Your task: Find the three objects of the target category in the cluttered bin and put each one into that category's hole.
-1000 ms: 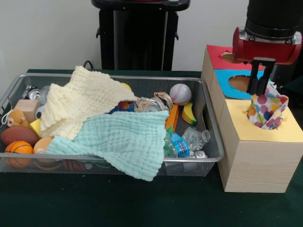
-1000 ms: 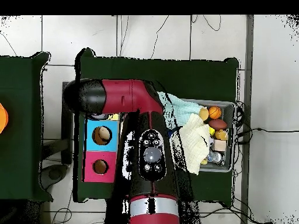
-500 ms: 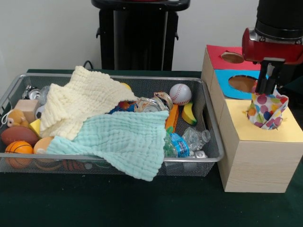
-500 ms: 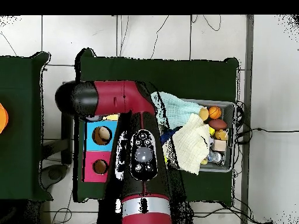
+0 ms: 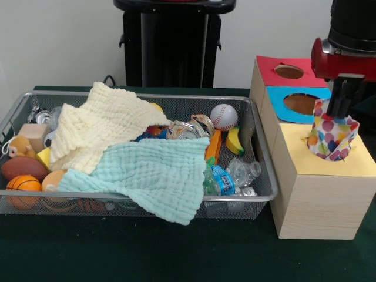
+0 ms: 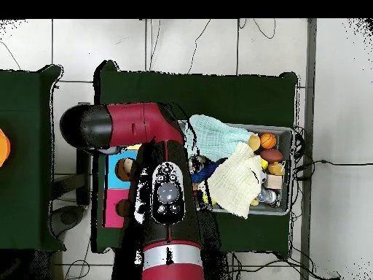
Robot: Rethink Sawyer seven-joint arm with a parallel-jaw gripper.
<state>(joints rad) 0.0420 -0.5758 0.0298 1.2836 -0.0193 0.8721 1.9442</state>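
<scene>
At the right of the front view, the red and black arm (image 5: 351, 35) comes straight down over the wooden sorting box (image 5: 320, 182). Its gripper (image 5: 338, 106) reaches into the polka-dot paper cup (image 5: 332, 137), which stands upright in the box's yellow section; the claw is closed. Blue and red sections with round holes (image 5: 299, 103) lie behind. Beside the box, the wire bin (image 5: 258, 170) holds two cloths, balls, a baseball (image 5: 223, 116) and a crumpled bottle (image 5: 222, 179) whose blue label is unreadable.
</scene>
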